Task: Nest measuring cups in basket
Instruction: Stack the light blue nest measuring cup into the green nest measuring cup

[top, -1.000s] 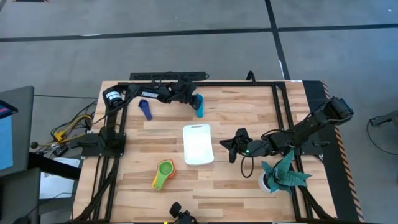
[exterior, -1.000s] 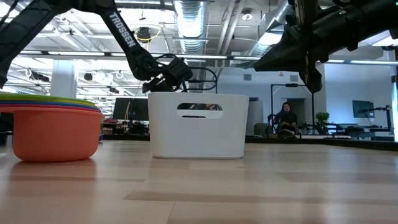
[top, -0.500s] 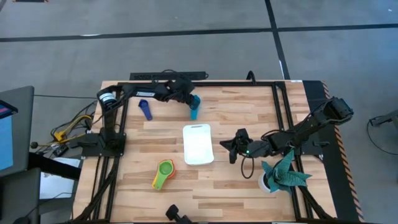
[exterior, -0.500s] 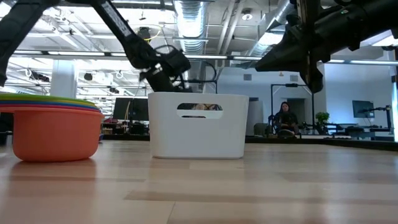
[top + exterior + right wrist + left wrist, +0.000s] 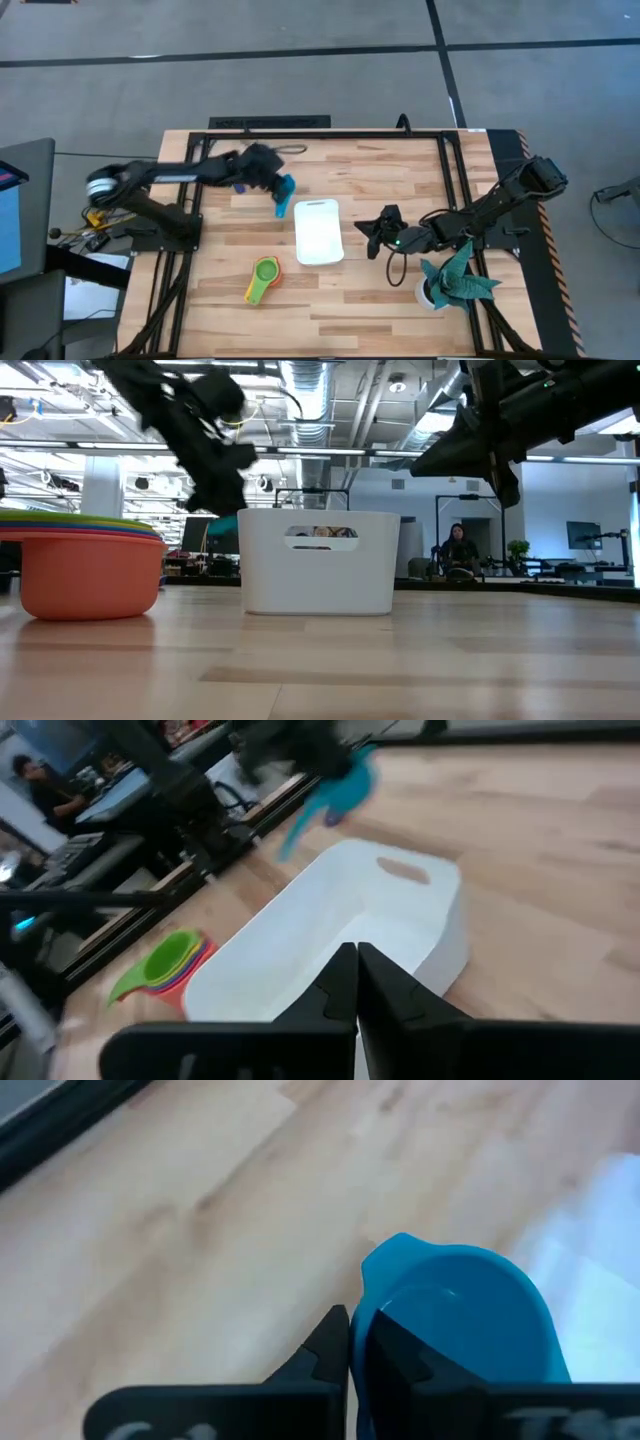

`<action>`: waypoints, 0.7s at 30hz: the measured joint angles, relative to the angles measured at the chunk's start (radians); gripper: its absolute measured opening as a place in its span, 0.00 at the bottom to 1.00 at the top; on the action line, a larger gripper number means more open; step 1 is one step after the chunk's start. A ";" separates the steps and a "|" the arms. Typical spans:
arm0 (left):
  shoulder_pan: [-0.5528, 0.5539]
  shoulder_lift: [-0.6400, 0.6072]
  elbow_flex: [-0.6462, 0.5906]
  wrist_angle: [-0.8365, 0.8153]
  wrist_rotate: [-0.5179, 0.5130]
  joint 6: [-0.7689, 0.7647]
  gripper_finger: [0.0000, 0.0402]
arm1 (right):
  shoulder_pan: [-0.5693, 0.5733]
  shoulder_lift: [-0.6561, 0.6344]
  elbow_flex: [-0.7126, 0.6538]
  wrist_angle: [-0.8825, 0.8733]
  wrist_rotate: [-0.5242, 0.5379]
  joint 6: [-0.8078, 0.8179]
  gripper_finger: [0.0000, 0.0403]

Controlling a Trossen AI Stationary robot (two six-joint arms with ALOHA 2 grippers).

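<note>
My left gripper [image 5: 270, 184] hangs over the table just left of the basket's far end, shut on a light blue measuring cup [image 5: 284, 190], also in the left wrist view [image 5: 470, 1320]. The white basket [image 5: 318, 231] sits mid-table. Green, yellow and orange cups [image 5: 264, 278] lie nested near the basket's near left corner. My right gripper [image 5: 375, 236] waits shut to the right of the basket, off the table. The other cups are hidden or out of view. My left gripper pinches the light blue cup's bowl wall [image 5: 364, 1312], one finger [image 5: 400, 1350] inside the bowl and one [image 5: 328, 1342] outside. The cup is lifted clear of the table. Its handle [image 5: 296, 838] slants down below the bowl.
A teal folded-paper plant [image 5: 455, 280] stands near the table's right near corner, beside my right arm. Black frame rails run along the far edge and down both sides. Bare wood lies between the basket and the far edge.
My left gripper has carried the light blue cup from near the far edge toward the near edge and leftward, ending beside the basket's far left corner. It has closed on the cup. The right arm kept still.
</note>
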 joint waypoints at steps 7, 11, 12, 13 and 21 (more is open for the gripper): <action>-0.221 -0.287 -0.151 -0.069 -0.114 -0.151 0.01 | -0.042 0.000 0.000 0.027 0.054 -0.069 0.09; -0.352 -0.367 -0.186 -0.095 -0.259 -0.240 0.01 | -0.056 0.000 0.000 0.108 0.039 -0.142 0.08; -0.386 -0.372 -0.186 -0.087 -0.299 -0.243 0.01 | -0.062 0.000 0.000 0.135 0.021 -0.169 0.07; -0.418 -0.373 -0.186 -0.072 -0.338 -0.245 0.01 | -0.069 0.001 0.000 0.169 -0.001 -0.196 0.06; -0.661 -0.329 -0.185 -0.009 -0.415 -0.353 0.01 | -0.117 0.129 0.140 0.316 -0.295 -0.328 0.06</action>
